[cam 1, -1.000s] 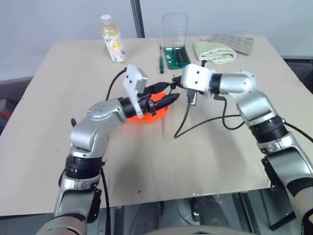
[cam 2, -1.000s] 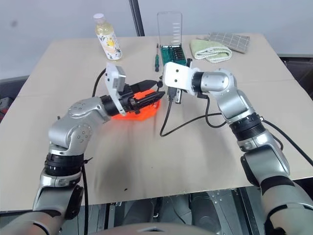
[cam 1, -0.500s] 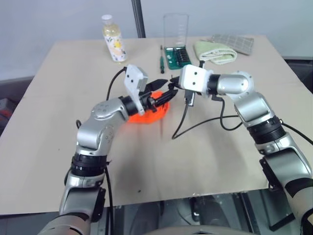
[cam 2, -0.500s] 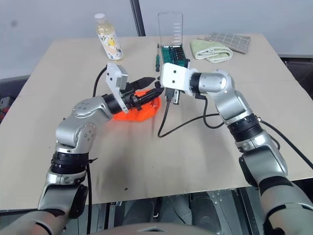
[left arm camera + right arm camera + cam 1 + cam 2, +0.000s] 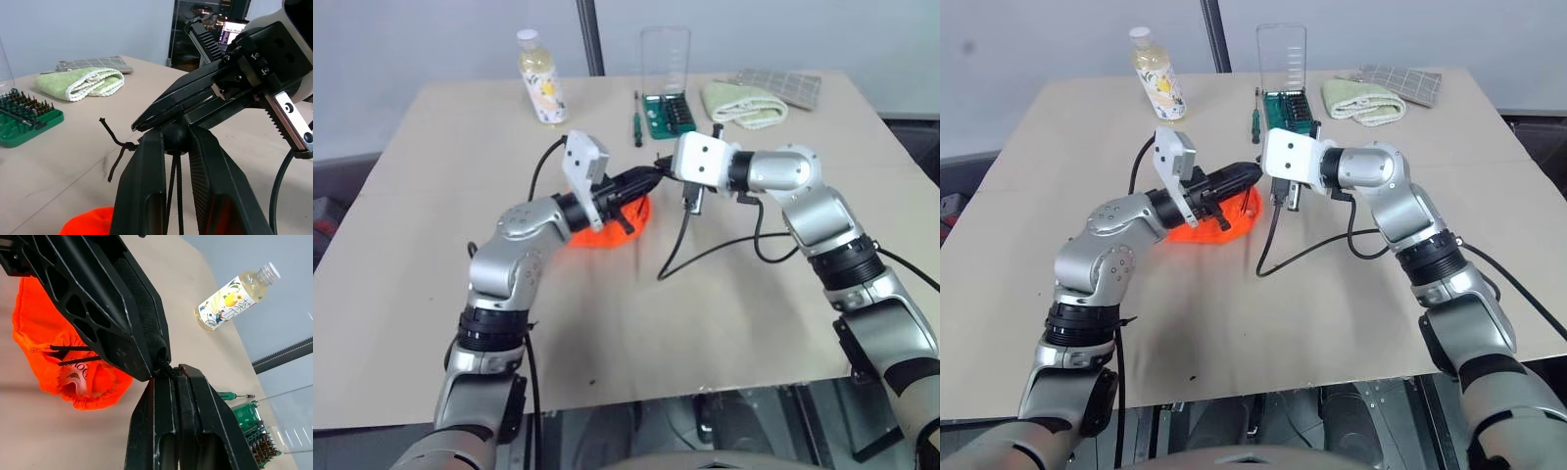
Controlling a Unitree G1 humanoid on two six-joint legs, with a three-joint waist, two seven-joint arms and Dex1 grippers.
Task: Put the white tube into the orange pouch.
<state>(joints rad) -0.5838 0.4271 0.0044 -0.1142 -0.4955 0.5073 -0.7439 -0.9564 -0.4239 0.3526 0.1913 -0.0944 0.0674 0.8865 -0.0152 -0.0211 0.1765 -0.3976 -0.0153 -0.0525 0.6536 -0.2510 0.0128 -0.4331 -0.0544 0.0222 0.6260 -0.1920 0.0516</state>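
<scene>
Left gripper (image 5: 641,179) and right gripper (image 5: 663,167) meeting tip to tip above the table (image 5: 431,255), just over the orange pouch (image 5: 612,227). Left fingers (image 5: 146,196) closed on a small black bead on the dark drawstring cord (image 5: 115,147), 2 strands of cord running down between them toward the orange fabric. Right fingers (image 5: 161,431) pressed together, pinching the cord right beside the left tips. Pouch lying on the table below both grippers, mouth gathered and facing the right wrist camera, something pale with print showing just inside the opening (image 5: 73,377); cannot tell for certain whether that is the white tube. At the far edge of the table: capped bottle (image 5: 538,78) with a yellow label on the left, green bit tray (image 5: 668,115) with a clear lid standing upright behind it, screwdriver (image 5: 636,122) just beside the tray, pale green folded cloth (image 5: 744,103) and a grey checked cloth (image 5: 783,83) to the right.
</scene>
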